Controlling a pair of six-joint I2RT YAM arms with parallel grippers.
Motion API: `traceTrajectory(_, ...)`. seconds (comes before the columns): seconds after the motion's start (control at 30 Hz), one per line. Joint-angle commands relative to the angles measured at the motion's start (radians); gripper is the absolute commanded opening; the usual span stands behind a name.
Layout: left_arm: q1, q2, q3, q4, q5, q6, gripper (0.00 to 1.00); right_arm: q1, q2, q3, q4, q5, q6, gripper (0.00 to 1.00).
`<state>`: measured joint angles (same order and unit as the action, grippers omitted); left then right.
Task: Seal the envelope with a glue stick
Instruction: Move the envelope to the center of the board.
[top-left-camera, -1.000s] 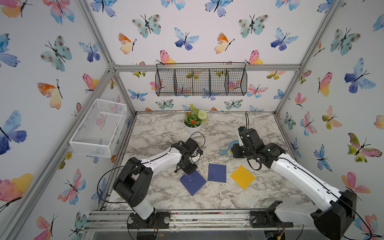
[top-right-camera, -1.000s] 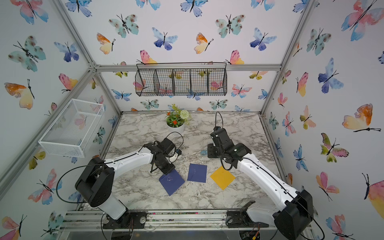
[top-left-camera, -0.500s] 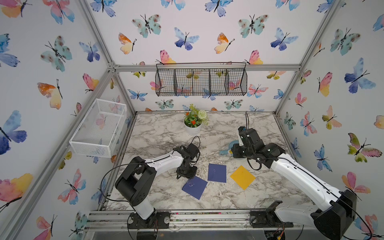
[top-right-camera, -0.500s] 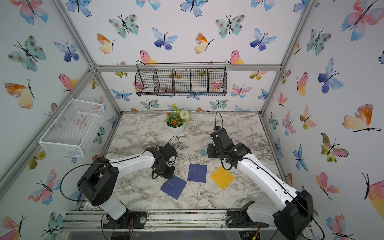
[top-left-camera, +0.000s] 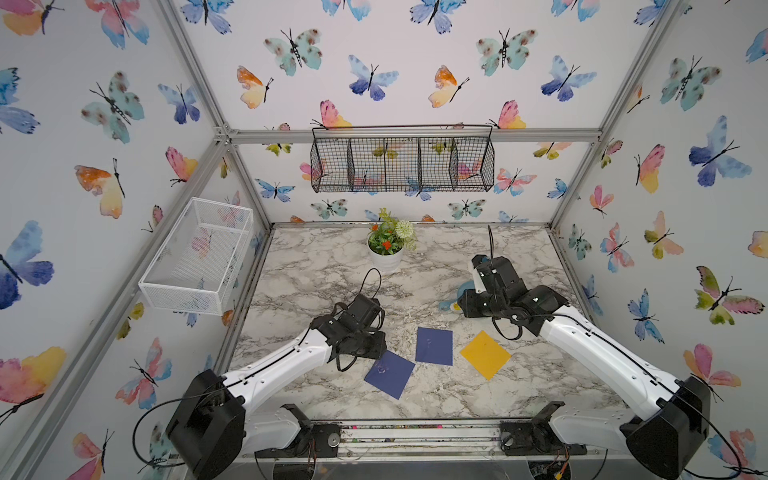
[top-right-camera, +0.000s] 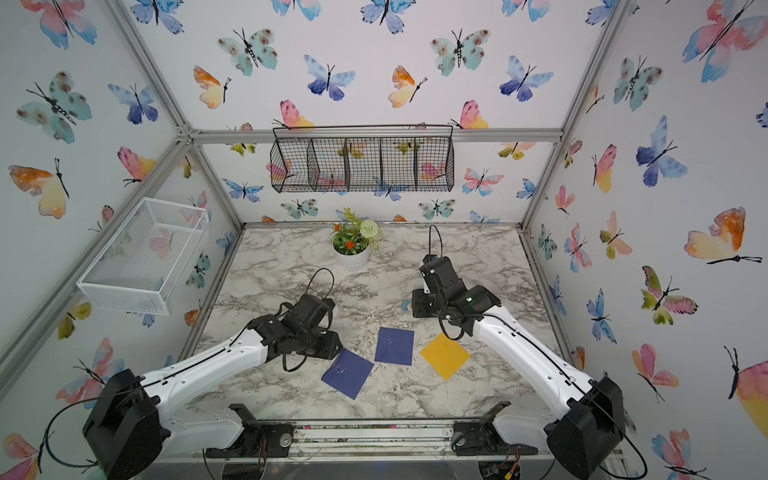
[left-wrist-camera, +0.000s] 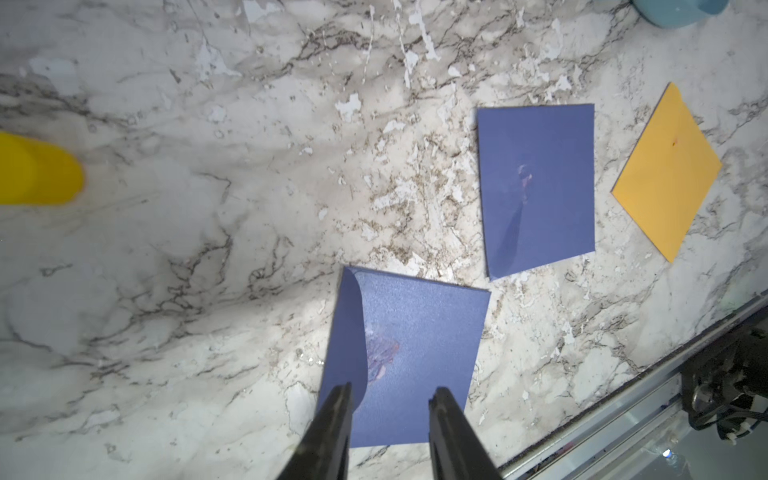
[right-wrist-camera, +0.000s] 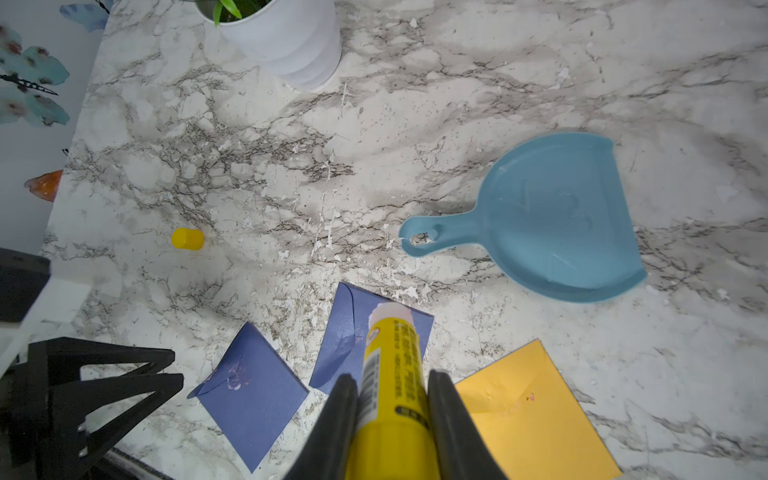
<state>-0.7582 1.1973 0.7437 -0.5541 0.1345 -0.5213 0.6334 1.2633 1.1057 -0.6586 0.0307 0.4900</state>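
While the right gripper (right-wrist-camera: 392, 376) clamps tight on the uncapped glue stick (right-wrist-camera: 392, 353) near the dustpan (right-wrist-camera: 557, 216), the left gripper (left-wrist-camera: 391, 388) hangs part-open and empty. Count them: two blue envelopes (left-wrist-camera: 415, 332) (left-wrist-camera: 538, 187), one yellow envelope (left-wrist-camera: 669, 170), one loose cap (right-wrist-camera: 188, 239).

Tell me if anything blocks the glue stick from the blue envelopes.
The open left gripper hangs over the left blue envelope; nothing visible lies between the glue stick and the middle blue envelope.

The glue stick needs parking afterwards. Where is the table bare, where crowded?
Crowded: mid-front, where two blue envelopes, the yellow envelope and the left gripper gather. Bare table: back left, between the plant pot and the wall; the back right corner beyond the dustpan; a strip between envelopes and front rail.
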Motion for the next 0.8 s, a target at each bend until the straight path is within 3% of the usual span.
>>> traceTrajectory(0.0, -0.058, -0.064, -0.073, -0.003, -0.069, -0.133, 0.36, -0.004, 0.021, 0.003, 0.012, -0.052, 0.016, 0.03)
traceTrajectory(0.1, -0.11, -0.11, -0.134, -0.013, -0.134, -0.205, 0.36, -0.004, 0.027, 0.008, 0.012, -0.051, 0.016, 0.03)
traceTrajectory(0.3, -0.128, -0.112, -0.204, 0.003, -0.19, -0.238, 0.36, -0.005, 0.034, 0.016, 0.006, -0.054, 0.021, 0.03)
traceTrajectory(0.57, -0.127, -0.05, -0.265, 0.159, -0.159, -0.211, 0.35, -0.005, 0.031, 0.025, -0.007, -0.047, 0.025, 0.03)
traceTrajectory(0.77, -0.129, -0.028, -0.309, 0.225, -0.129, -0.212, 0.25, -0.004, 0.029, 0.016, -0.006, -0.067, 0.039, 0.02)
